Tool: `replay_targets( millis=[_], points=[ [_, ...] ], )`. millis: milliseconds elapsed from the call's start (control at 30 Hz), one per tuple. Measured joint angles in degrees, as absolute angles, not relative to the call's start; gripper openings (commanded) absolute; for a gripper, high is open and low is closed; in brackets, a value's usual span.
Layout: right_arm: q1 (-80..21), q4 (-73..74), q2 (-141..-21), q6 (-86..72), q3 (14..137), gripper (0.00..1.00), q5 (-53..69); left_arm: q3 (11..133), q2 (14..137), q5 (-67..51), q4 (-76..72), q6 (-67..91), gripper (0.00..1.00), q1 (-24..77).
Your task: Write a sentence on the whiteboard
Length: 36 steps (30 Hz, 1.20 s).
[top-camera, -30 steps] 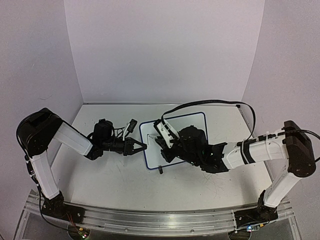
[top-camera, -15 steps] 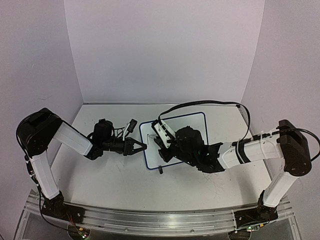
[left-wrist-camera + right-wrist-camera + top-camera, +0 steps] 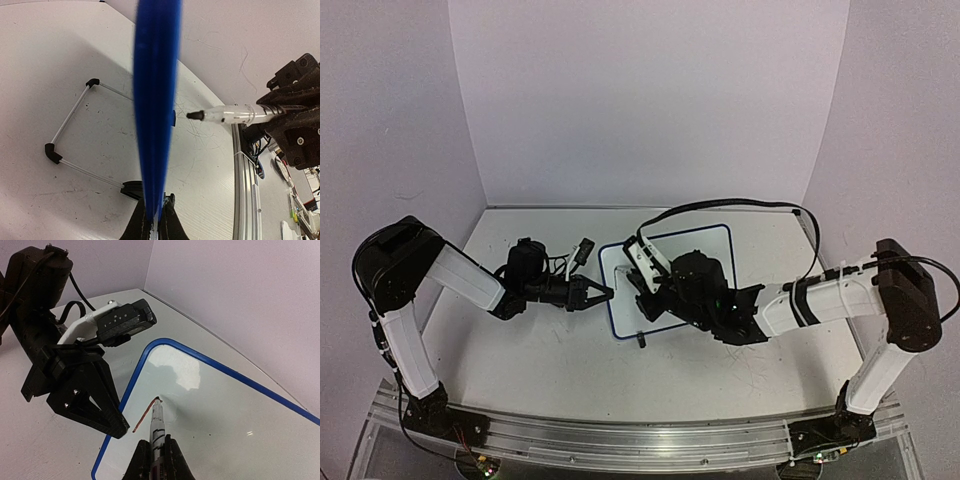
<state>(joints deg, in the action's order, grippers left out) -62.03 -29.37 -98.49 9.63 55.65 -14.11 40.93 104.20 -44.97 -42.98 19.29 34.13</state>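
The whiteboard (image 3: 705, 243), small with a blue rim, stands tilted on the table. My left gripper (image 3: 607, 293) is shut on its left rim; in the left wrist view that rim (image 3: 155, 100) runs edge-on up from my left gripper (image 3: 158, 221). My right gripper (image 3: 156, 442) is shut on a marker (image 3: 157, 425) whose tip touches the whiteboard (image 3: 225, 405) near its upper-left corner. Of the sentence, only one short reddish-dark stroke (image 3: 145, 416) shows, running down-left from the tip. The marker (image 3: 227, 114) also shows in the left wrist view, to the right of the rim.
Behind the board, its wire stand (image 3: 75, 125) and a black clip foot (image 3: 131, 189) rest on the scuffed tabletop (image 3: 550, 350). A second clip foot (image 3: 642, 340) sits at the board's near edge. A black cable (image 3: 740, 206) arcs over the board. Purple walls close in the back and sides.
My right arm has shifted slightly left, carrying the marker toward the board's upper-left corner. My left arm and the board have not moved.
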Motion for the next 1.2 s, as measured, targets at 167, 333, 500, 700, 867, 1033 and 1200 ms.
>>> replay_targets(
  millis=[167,333,500,700,867,1033,1200],
  points=[
    [-61.9,-29.5,-98.5,9.6,55.8,0.0,-14.1,40.9,104.2,-45.0,-43.0,19.3,0.0,34.1],
    [-61.8,-29.6,-98.8,9.6,56.0,0.0,-14.1,40.9,104.2,-45.0,-43.0,19.3,0.0,34.1],
    [-61.6,-29.6,-99.6,9.6,56.1,0.0,-14.1,40.9,104.2,-45.0,-43.0,19.3,0.0,34.1],
    [-61.6,-29.6,-100.0,9.6,56.6,0.0,-14.1,40.9,104.2,-45.0,-43.0,19.3,0.0,34.1],
    [-61.5,-29.9,-100.2,9.6,56.7,0.0,-14.1,40.9,104.2,-44.9,-42.9,19.3,0.0,34.1],
    [-61.5,-30.0,-100.3,9.6,56.8,0.0,-14.1,40.9,104.2,-44.9,-42.9,19.3,0.0,34.1],
    [-61.5,-30.0,-100.4,9.4,56.9,0.0,-14.2,40.9,104.2,-44.9,-42.9,19.3,0.0,34.1]
  ],
)
